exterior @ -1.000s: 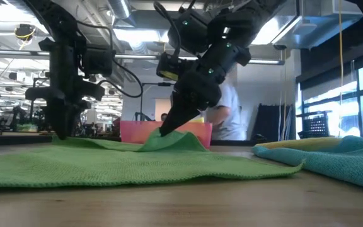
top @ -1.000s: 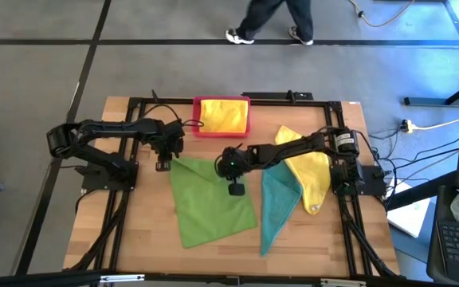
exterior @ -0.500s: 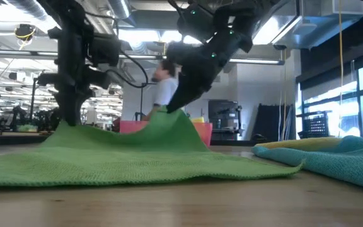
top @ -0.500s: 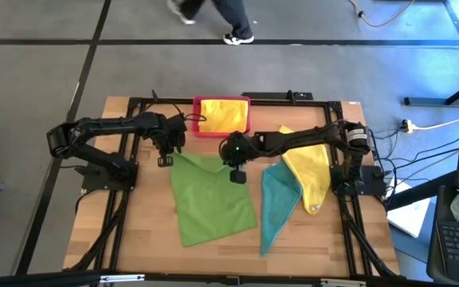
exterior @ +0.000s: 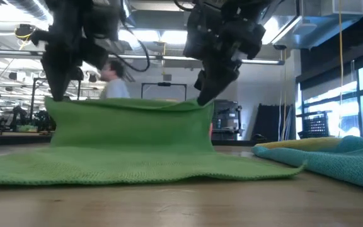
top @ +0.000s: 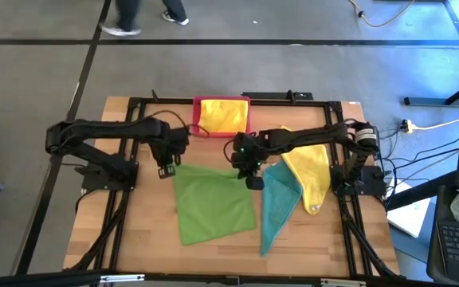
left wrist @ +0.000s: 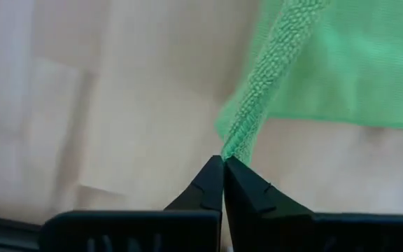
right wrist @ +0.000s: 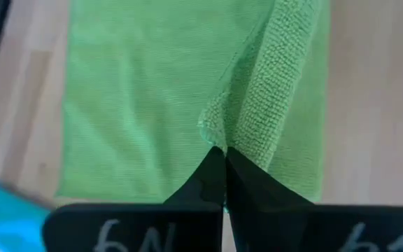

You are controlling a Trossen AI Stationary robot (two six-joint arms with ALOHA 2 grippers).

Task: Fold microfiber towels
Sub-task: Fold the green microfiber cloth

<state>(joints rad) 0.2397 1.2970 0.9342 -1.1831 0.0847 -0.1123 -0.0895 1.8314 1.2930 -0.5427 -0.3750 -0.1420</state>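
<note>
Left gripper (top: pixel 166 168) and right gripper (top: pixel 253 180) fingers clamped on green towel (top: pixel 213 209) corners, far edge lifted.

One camera looks straight down on the whole bench (top: pixel 134 239); another sits at bench-top level, facing the room. Each wrist camera peers closely past its own fingers. All four share the green towel (top: pixel 213 203).
</note>
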